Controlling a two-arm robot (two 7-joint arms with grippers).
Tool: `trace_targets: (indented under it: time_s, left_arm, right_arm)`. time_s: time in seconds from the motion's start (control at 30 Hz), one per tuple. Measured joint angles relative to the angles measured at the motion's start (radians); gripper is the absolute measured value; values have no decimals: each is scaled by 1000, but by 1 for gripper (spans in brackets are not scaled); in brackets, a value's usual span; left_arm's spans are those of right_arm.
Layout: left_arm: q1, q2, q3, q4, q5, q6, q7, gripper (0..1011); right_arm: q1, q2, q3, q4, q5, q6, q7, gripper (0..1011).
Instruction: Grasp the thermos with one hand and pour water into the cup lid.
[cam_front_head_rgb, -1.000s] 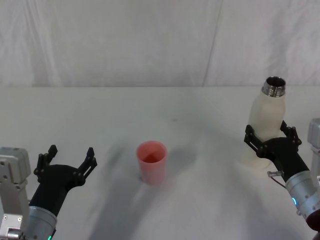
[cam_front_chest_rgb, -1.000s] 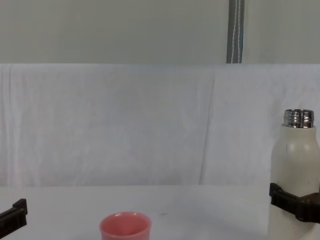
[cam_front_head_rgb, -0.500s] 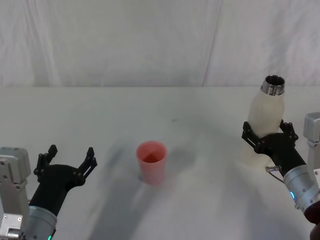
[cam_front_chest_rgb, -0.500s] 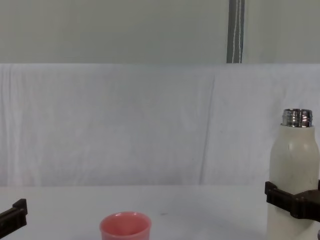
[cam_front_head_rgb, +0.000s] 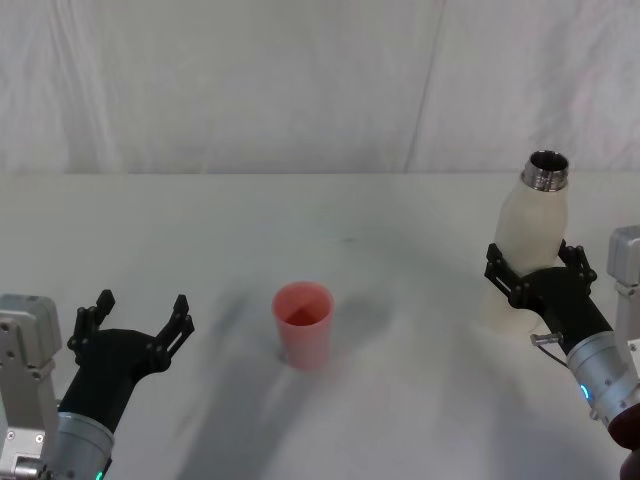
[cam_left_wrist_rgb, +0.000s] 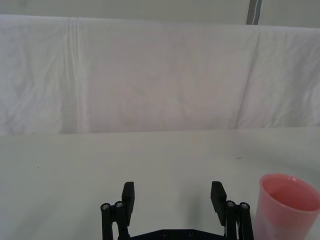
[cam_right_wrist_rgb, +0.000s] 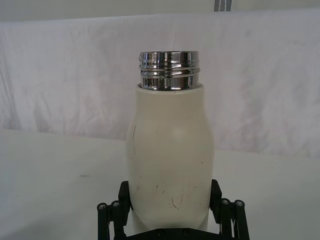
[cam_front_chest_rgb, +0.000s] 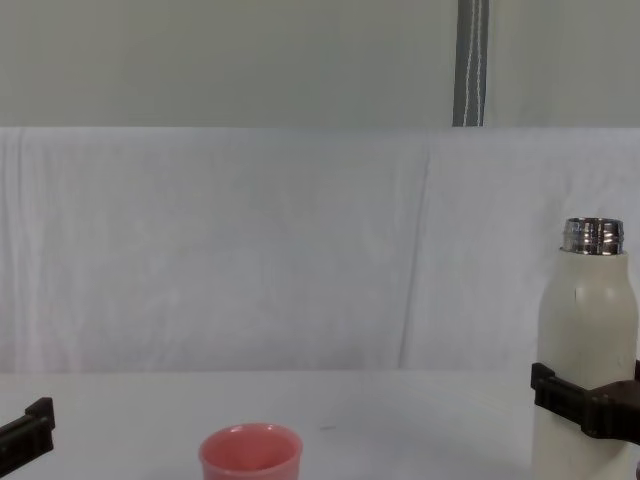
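Cream bottle: upright, my right gripper pinching its lower body.
Pink cup: mid-table, well apart.
Left gripper: spread, idle near me.

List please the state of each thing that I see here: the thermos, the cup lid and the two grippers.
thermos: upright, uncapped, steel neck open, held low on its body.
cup lid: upright on the table, mouth up, free of both grippers.
right gripper: fingers on both sides of the thermos, gripping it.
left gripper: open, holding nothing, beside the cup lid.
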Motion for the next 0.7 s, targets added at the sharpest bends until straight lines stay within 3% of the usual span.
trace_targets:
  time_s: [0.47, 0.7]
  left_arm:
    - [0, 0, 0, 0, 0, 0, 0, 1001]
    - [0, 0, 0, 0, 0, 0, 0, 1001]
  right_arm:
    - [-1, 1, 0, -4, 0, 3, 0, 951]
    - [24, 30, -19, -35, -17, 28, 18, 951]
